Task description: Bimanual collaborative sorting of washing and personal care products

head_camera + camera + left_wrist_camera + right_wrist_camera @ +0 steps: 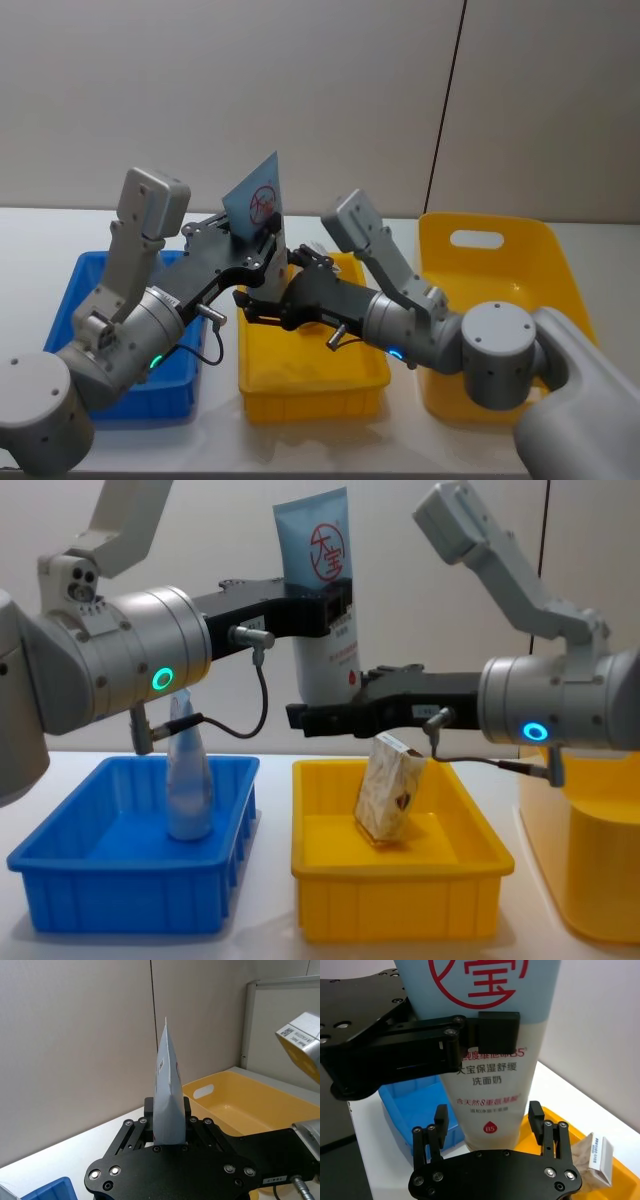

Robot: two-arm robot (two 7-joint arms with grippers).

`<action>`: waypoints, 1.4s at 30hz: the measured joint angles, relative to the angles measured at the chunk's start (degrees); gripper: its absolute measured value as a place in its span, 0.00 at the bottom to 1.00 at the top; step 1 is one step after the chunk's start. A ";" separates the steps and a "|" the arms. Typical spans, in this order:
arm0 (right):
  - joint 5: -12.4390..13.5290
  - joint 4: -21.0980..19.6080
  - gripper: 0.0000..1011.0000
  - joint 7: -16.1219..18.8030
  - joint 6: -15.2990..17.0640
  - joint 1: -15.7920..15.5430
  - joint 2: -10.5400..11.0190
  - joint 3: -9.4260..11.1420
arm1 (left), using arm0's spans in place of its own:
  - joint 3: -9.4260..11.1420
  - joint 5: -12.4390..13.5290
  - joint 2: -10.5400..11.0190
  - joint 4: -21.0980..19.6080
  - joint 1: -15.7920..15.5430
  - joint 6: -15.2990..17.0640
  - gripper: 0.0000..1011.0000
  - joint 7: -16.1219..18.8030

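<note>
Now my left gripper (335, 605) clamps the pale blue tube (322, 550) upright, crimp up, above the middle yellow tray's (400, 880) left edge. My right gripper (490, 1116) is spread wide around the tube's lower end.

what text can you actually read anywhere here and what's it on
On the pale blue tube, held by the left gripper, with the right gripper open either side of its lower end:
"宝" in a red ring
"大宝保湿舒缓"
"洗面奶"
"含天然8重氨基酸"
"B5" in a red dot
A line ending "B5", partly covered
Label on the beige pack and the right-arm sticker: too small to read
</note>
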 joint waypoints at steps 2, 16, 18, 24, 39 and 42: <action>-0.01 0.64 0.94 0.00 -0.22 0.45 -0.27 -0.24 | 0.00 0.00 0.00 0.00 0.00 0.00 0.25 0.00; 0.37 2.99 0.64 -0.36 -0.74 2.02 -1.27 -1.09 | -0.01 0.00 0.00 0.00 0.00 0.00 0.25 0.01; 0.50 3.10 0.64 -0.46 -0.75 2.09 -1.31 -1.19 | -0.01 0.00 0.00 0.00 0.00 0.00 0.25 0.01; 0.78 3.20 0.64 -0.77 -0.77 2.18 -1.39 -1.47 | 0.01 0.00 -0.01 0.00 0.00 0.00 0.39 0.00; 1.77 1.78 0.63 -1.68 -0.59 1.48 -0.90 -1.60 | 0.00 0.00 0.00 0.00 0.00 0.00 0.83 0.00; 2.04 1.25 0.63 -2.15 -0.37 1.19 -0.70 -1.44 | 0.00 0.00 0.00 0.00 0.00 -0.01 0.91 0.00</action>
